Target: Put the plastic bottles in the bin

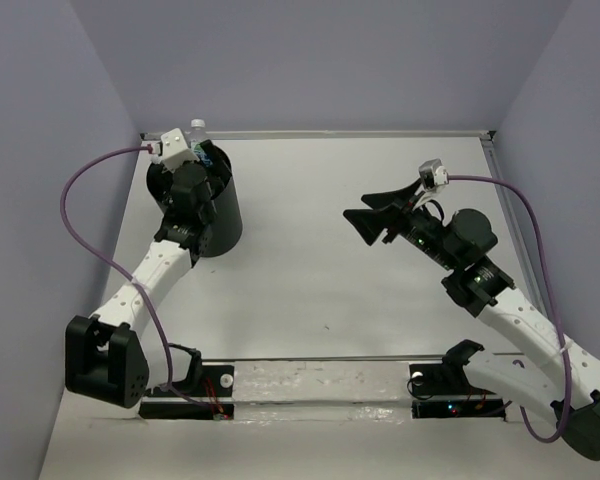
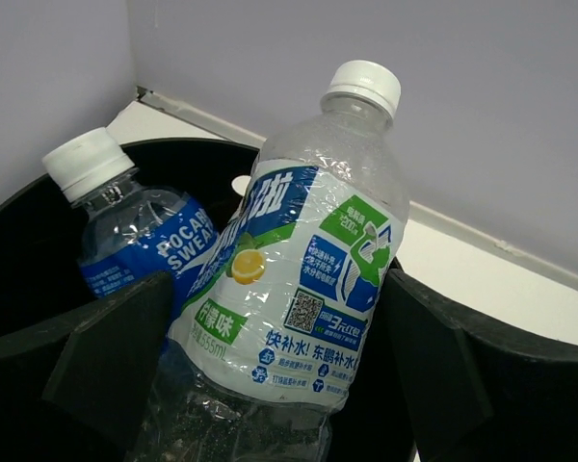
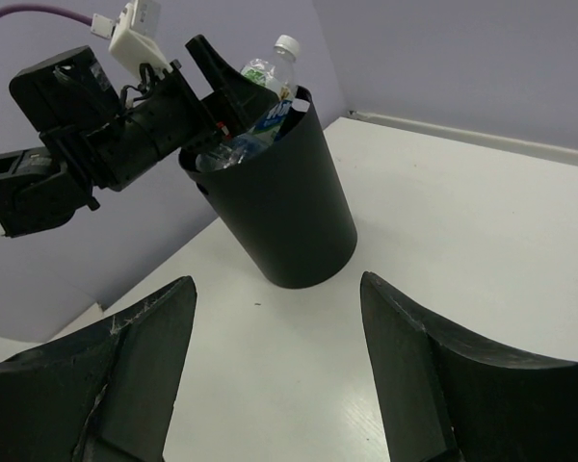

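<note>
The bin [image 1: 220, 215], a tall black bucket, stands at the table's far left. My left gripper [image 1: 193, 165] hangs over its mouth. In the left wrist view, the gripper [image 2: 277, 281] is open, its jaws set wide on either side of a clear bottle [image 2: 308, 250] with a blue-green label and a white cap. That bottle leans inside the bin's rim [image 2: 39, 212], beside a blue-labelled bottle [image 2: 135, 231]. The tall bottle's cap [image 3: 286, 44] pokes above the bin [image 3: 289, 212] in the right wrist view. My right gripper [image 1: 365, 212] hovers open and empty at mid-right.
Lilac walls close in the white table on the left, back and right. A purple cable [image 1: 80, 215] loops off the left wrist. A metal rail [image 1: 330, 385] runs between the arm bases at the near edge.
</note>
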Motion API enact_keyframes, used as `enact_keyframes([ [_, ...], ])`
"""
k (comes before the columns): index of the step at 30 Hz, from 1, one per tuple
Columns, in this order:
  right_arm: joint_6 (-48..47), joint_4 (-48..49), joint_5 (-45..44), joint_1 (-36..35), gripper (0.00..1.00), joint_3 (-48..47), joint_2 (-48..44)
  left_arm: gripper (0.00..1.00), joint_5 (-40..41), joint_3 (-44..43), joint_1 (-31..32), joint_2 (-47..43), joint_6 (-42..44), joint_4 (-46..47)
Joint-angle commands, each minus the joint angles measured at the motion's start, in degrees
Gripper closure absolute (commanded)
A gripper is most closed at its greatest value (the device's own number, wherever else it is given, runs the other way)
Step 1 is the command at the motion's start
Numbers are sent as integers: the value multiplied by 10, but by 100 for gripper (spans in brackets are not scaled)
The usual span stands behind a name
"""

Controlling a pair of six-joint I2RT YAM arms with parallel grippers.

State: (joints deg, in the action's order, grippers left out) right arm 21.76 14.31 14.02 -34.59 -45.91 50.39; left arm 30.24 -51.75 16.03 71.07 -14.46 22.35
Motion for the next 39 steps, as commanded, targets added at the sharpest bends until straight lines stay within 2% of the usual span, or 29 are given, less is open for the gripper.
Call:
enact_keyframes([
  [1, 5, 42, 8, -6, 26, -3, 0, 1, 39, -43, -2, -55, -9, -34],
  [5, 6, 40, 8, -6, 23, -10, 8, 1, 34, -56, -2, -89, -16, -60],
  [12, 10, 41, 8, -11, 10, -14, 6, 1, 25, -62, -3, -131, -43, -125],
  [16, 6, 33, 3, -11, 7, -19, -4, 1, -12, -63, -4, -175, -51, -133],
  [20, -7, 16, -12, -11, 6, -30, -17, 1, -82, -70, -4, -233, -60, -151],
  [23, -32, -16, -53, -11, 2, -39, -44, 1, -176, -63, -3, -295, -66, -157],
  [26, -53, -31, -109, -11, 0, -37, -90, 1, -332, -59, -3, -354, -72, -163],
  [28, -69, -39, -157, -11, 0, -29, -122, 1, -383, -54, -3, -397, -73, -177],
  [34, -70, -67, -232, -11, 0, -7, -171, 1, -380, -14, -4, -524, -63, -237],
  [39, -61, -67, -237, -11, 0, 20, -182, 1, -371, 2, -4, -554, -36, -288],
])
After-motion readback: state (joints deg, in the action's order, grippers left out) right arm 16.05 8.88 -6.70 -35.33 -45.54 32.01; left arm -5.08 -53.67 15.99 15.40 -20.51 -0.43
